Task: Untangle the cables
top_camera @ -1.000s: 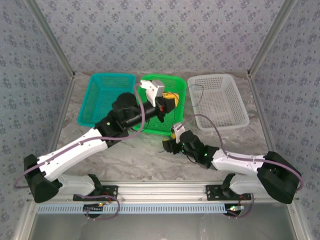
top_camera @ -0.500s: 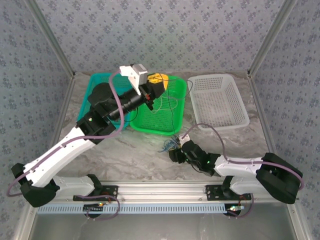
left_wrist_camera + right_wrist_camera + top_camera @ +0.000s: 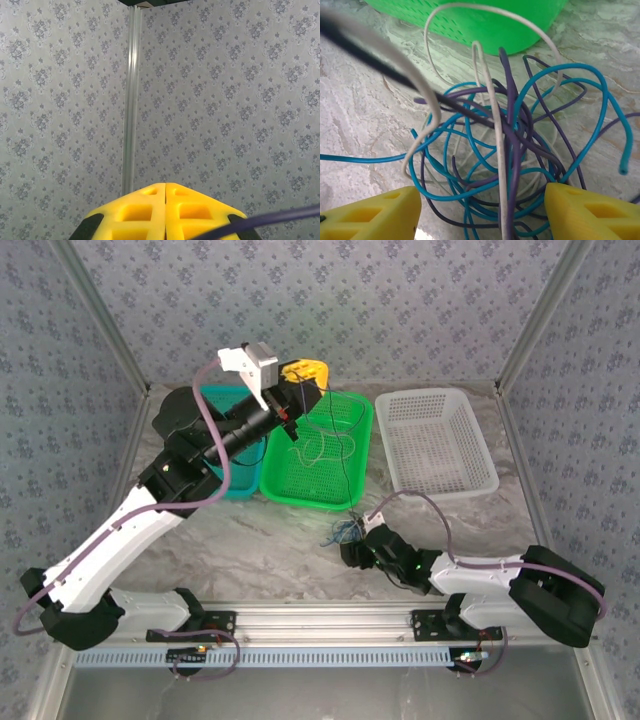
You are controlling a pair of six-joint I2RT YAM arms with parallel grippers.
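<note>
Pulling the cables [image 3: 510, 150] apart: left gripper [image 3: 305, 373], shut, holds one over the green basket [image 3: 300, 482]; right gripper [image 3: 481, 202], open around the rest, should clamp next.

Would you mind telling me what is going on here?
The two arms are working on a tangle of thin cables. The right arm is low on the table beside the green basket, its jaws open on either side of the tangle. The left arm is raised above the basket, jaws shut, with a strand running up to them.
</note>
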